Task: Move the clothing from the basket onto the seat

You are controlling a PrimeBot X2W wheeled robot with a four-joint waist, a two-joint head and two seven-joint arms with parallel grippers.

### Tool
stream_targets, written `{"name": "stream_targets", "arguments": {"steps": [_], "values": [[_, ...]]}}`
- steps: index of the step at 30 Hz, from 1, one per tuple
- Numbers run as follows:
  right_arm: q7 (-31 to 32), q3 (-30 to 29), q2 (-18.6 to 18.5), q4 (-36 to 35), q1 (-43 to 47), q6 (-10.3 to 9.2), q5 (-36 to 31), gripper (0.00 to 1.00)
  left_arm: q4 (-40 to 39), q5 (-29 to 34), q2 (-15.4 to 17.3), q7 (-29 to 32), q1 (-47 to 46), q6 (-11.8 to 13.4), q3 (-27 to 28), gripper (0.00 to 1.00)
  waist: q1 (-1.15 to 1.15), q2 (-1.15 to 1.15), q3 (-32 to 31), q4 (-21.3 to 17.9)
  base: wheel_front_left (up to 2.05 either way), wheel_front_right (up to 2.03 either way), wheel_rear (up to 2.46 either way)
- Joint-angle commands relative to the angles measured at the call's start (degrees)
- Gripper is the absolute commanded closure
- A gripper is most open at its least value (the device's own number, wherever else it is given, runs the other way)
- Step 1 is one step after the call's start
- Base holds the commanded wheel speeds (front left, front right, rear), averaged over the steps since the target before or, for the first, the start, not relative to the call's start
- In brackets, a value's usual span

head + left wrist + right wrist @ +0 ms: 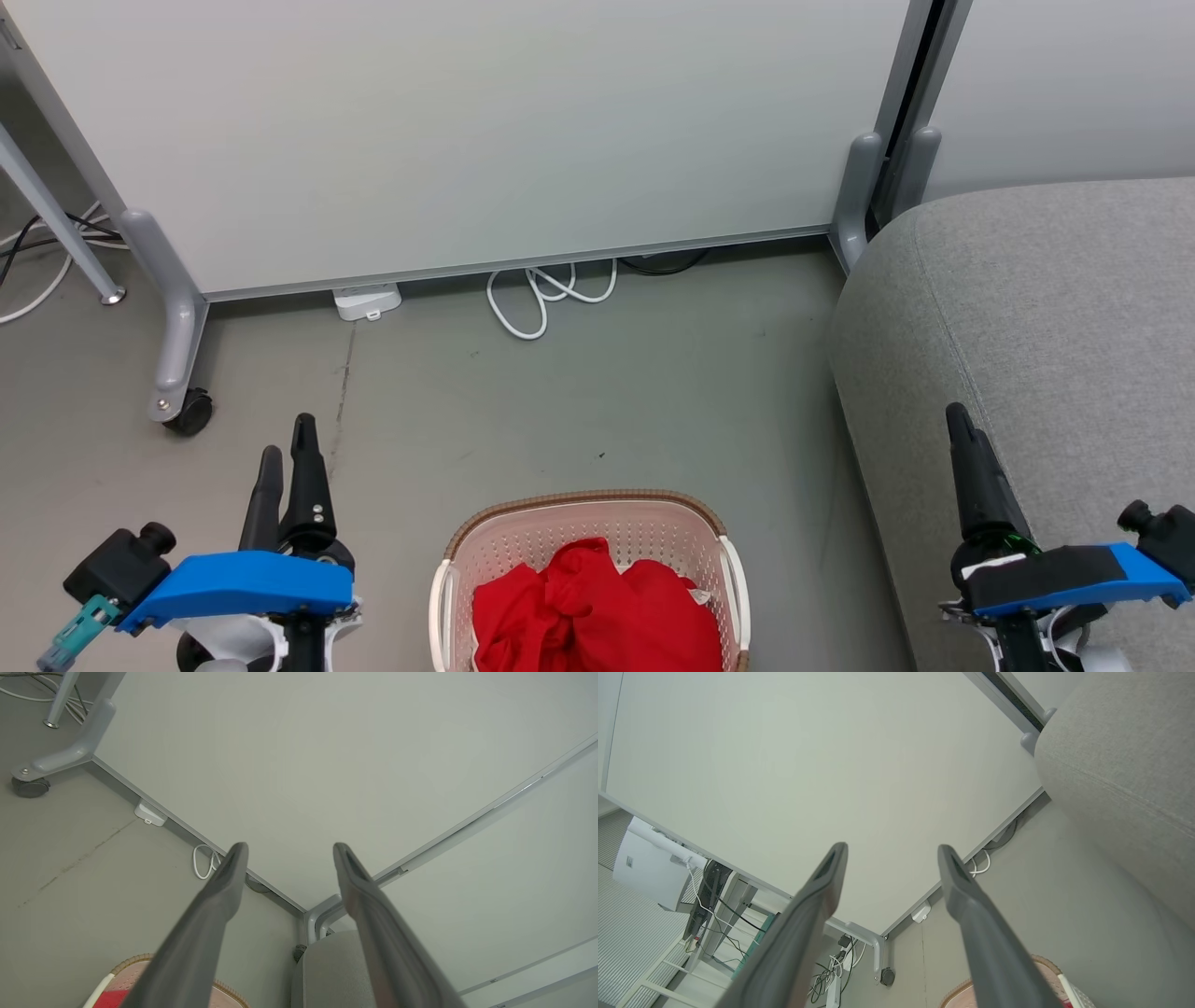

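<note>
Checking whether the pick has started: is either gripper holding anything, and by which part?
Nothing is held. Left gripper and right gripper are open and empty; the clothing lies in the basket.

The left gripper (289, 848) stands spread and empty before the pale partition panel (327, 756). A white cable loop (203, 863) lies at the panel's base. The seat (327, 966) is near that base, and the basket (131, 961) holding red clothing (110, 1000) is farther from it.
</note>
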Motion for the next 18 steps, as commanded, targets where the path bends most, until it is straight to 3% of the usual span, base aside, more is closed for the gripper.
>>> {"name": "stream_targets", "arguments": {"steps": [1,18], "values": [[-0.63,0.34,-0.35,-1.24,-1.68,0.14,-2.61,0.0,-1.09,2.6,0.45,-0.65,-1.65,0.39,-0.56,0.0,0.0,0.0,0.04,0.02,0.0,0.0,0.0],[-3.72,2.6,-0.46,-1.49,-1.08,0.16,-20.44,0.0,0.07,19.99,1.27,-3.71,-1.59,3.38,-4.68,0.0,0.0,0.0,0.31,0.4,0.0,0.0,0.0]]}}
